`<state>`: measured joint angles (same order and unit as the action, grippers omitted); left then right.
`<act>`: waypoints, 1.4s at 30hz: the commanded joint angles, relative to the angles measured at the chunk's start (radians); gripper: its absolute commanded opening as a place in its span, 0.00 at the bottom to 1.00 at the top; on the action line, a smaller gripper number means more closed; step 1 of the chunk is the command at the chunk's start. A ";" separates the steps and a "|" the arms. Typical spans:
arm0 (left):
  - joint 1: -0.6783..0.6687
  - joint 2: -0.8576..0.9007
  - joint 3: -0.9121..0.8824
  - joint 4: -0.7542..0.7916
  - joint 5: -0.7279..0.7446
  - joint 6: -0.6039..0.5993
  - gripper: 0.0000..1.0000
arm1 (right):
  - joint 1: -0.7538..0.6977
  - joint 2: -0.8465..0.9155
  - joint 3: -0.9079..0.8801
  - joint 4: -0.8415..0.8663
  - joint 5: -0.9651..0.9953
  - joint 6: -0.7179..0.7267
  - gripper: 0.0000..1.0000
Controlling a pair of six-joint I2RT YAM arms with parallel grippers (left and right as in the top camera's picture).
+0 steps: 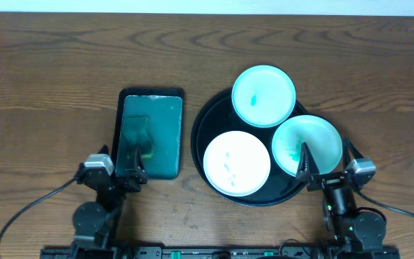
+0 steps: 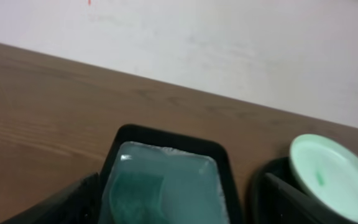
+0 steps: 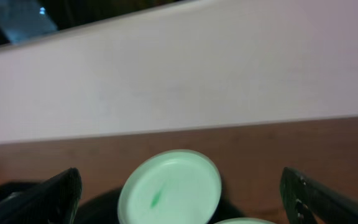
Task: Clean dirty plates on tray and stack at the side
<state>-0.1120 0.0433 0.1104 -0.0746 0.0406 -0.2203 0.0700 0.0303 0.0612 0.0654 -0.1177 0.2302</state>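
Observation:
The round black tray (image 1: 208, 124) holds three small plates: a teal-tinted one with a smear at the back (image 1: 264, 96), a teal-smeared one at the right (image 1: 315, 140), and a whiter one at the front left (image 1: 237, 163). My right gripper (image 1: 325, 155) is open and empty, with one finger over the near edge of the right plate. Its wrist view shows the back plate (image 3: 169, 186) between the open fingers (image 3: 179, 173). My left gripper (image 1: 124, 160) is open and empty at the near end of the rectangular tray. Its wrist view (image 2: 180, 180) shows the back plate (image 2: 331, 177) at the right.
A rectangular black tray (image 1: 152, 92) with teal liquid stands left of the round tray, a sponge (image 1: 136, 137) lying in its near left part. It also shows in the left wrist view (image 2: 166, 134), with the sponge (image 2: 135, 193). Bare wooden table surrounds both trays.

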 commanded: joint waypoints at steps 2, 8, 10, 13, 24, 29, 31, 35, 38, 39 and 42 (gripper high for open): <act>0.006 0.120 0.236 -0.082 0.022 0.010 0.81 | -0.005 0.098 0.205 -0.118 -0.052 -0.053 0.99; 0.006 0.482 0.607 -0.445 0.059 0.010 0.81 | -0.005 0.420 0.599 -0.459 -0.074 -0.079 0.99; 0.006 0.608 0.737 -0.581 0.080 0.010 0.81 | -0.005 0.542 0.737 -0.594 -0.108 -0.079 0.99; 0.006 0.792 0.911 -0.783 0.084 0.010 0.81 | -0.005 0.727 0.919 -0.790 -0.143 -0.079 0.99; 0.006 1.135 1.031 -1.042 0.139 -0.025 0.81 | -0.003 1.066 1.049 -0.945 -0.407 -0.044 0.89; 0.006 1.203 1.030 -1.034 0.151 -0.024 0.81 | 0.053 1.155 1.045 -1.046 -0.306 -0.044 0.67; 0.006 1.222 1.030 -1.027 0.151 -0.025 0.81 | 0.102 1.196 1.028 -1.081 -0.247 -0.043 0.62; 0.006 1.234 1.030 -1.027 0.154 -0.028 0.81 | 0.195 1.285 0.945 -1.039 -0.171 0.040 0.56; 0.006 1.234 1.030 -1.020 0.154 -0.028 0.81 | 0.235 1.354 0.877 -0.962 -0.159 0.095 0.50; 0.006 1.234 1.030 -1.020 0.154 -0.028 0.81 | 0.244 1.382 0.859 -0.935 -0.159 0.115 0.47; 0.006 1.234 1.030 -1.021 0.153 -0.027 0.81 | 0.258 1.448 0.833 -0.892 -0.115 0.172 0.42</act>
<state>-0.1120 1.2770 1.1213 -1.0946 0.1856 -0.2390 0.3122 1.4448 0.9096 -0.8410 -0.2935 0.3119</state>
